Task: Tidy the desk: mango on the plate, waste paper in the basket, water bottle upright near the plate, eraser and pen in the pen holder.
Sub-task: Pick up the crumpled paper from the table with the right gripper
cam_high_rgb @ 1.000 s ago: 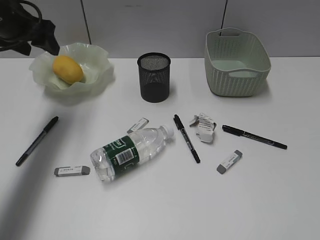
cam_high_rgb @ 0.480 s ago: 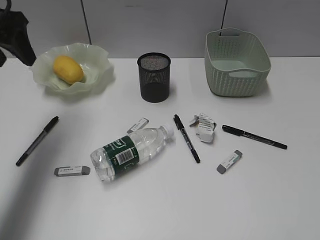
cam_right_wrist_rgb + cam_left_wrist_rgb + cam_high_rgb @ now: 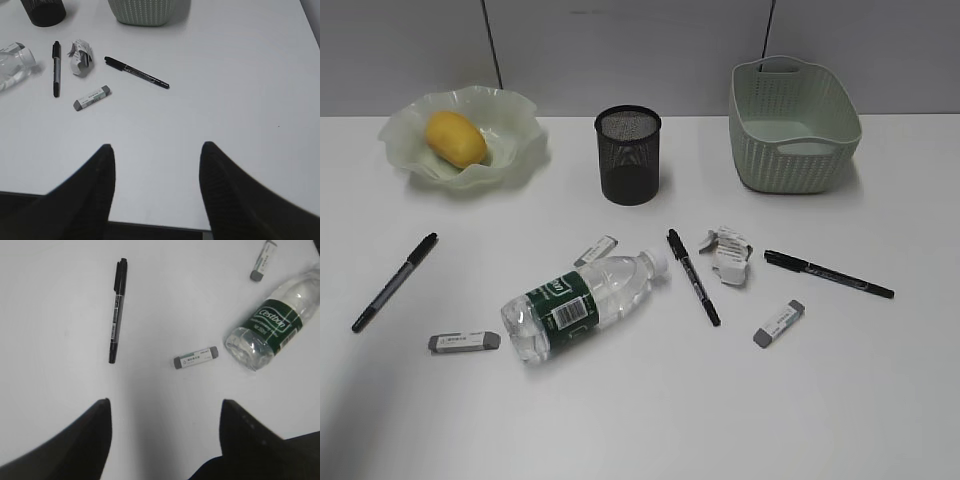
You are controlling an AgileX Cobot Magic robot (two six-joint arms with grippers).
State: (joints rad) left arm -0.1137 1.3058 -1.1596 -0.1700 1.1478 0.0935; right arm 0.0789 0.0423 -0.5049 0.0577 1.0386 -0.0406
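The yellow-orange oval mango [image 3: 456, 138] sits in the wavy-rimmed pale green plate [image 3: 510, 150]; the clear green-labelled water bottle [image 3: 582, 304] lies sideways (mid-surface). Both the left hand [image 3: 165, 412] and the right hand [image 3: 156, 157] hang spread, empty.

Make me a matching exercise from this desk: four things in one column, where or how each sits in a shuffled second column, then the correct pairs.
Things
1. mango
2. water bottle
3. waste paper
4. basket

Places or states
A. lying on its side in the middle of the desk
B. standing at the back right, nothing visible inside
C. resting in the wavy-rimmed plate
D. on the desk between two black pens

Pairs: 1-C, 2-A, 3-D, 4-B
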